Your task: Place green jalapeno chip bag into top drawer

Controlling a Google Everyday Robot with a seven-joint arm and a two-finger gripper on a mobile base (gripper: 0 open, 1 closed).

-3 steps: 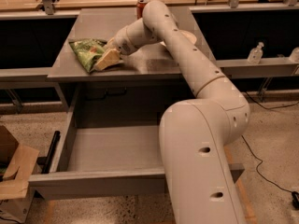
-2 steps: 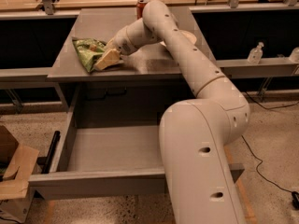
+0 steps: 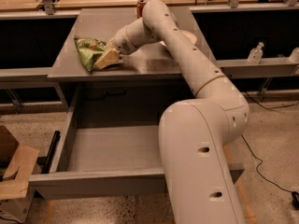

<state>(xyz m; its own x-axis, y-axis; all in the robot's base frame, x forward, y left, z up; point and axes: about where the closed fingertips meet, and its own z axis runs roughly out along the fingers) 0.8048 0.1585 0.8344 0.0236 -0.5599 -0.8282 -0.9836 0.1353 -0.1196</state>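
Note:
The green jalapeno chip bag (image 3: 88, 53) lies on the left part of the grey desk top (image 3: 149, 62), near its front edge. My gripper (image 3: 105, 59) is at the bag's right edge, low over the desk and touching the bag. My arm reaches to it from the lower right across the desk. The top drawer (image 3: 107, 148) is pulled out wide below the desk, its plain grey interior bare; my arm's large lower segment covers its right side.
A red soda can (image 3: 141, 3) stands at the back of the desk, and a pale bowl (image 3: 190, 35) shows behind my arm. A cardboard box (image 3: 14, 169) sits on the floor at the left. Clear bottles (image 3: 255, 53) stand on the right-hand ledge.

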